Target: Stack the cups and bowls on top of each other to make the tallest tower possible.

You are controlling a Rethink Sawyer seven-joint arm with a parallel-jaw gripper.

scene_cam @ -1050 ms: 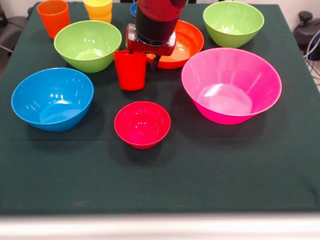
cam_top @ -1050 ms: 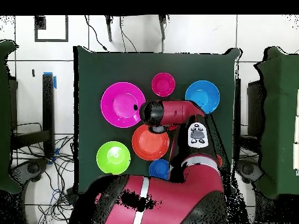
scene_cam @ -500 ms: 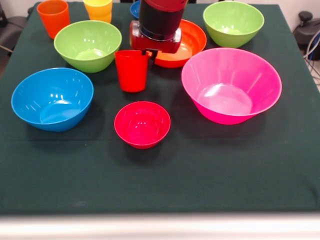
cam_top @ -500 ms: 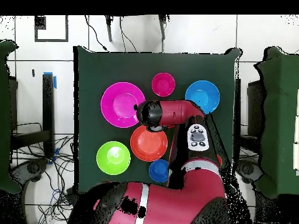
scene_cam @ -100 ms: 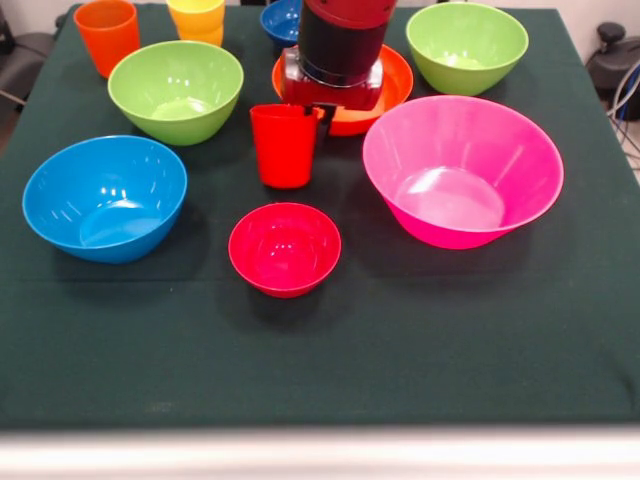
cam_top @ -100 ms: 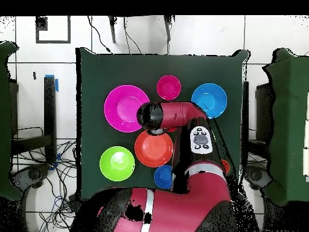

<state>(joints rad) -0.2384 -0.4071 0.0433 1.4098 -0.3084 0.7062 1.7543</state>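
Stacking has barely begun: nothing sits on anything else yet, apart from the yellow cup at the far left, which seems to rest in another one, though the top edge cuts it off. The claw appears to pinch the right rim of the red cup, with the arm's body right above it; the fingers are mostly hidden, so this is a judgement. The cup stands upright near the middle of the worktop, and whether its base touches the cloth or hangs just above it I cannot tell.

Just right of the cup lies the big pink bowl, open side up and empty; it looks the likely base. The small crimson bowl sits alone, nearer than the cup. Separate too are the light blue bowl at left, two green bowls farther back, the orange bowl behind the arm, the orange cup at the far left corner and a small dark blue bowl at the far edge. Nearly all the building remains.
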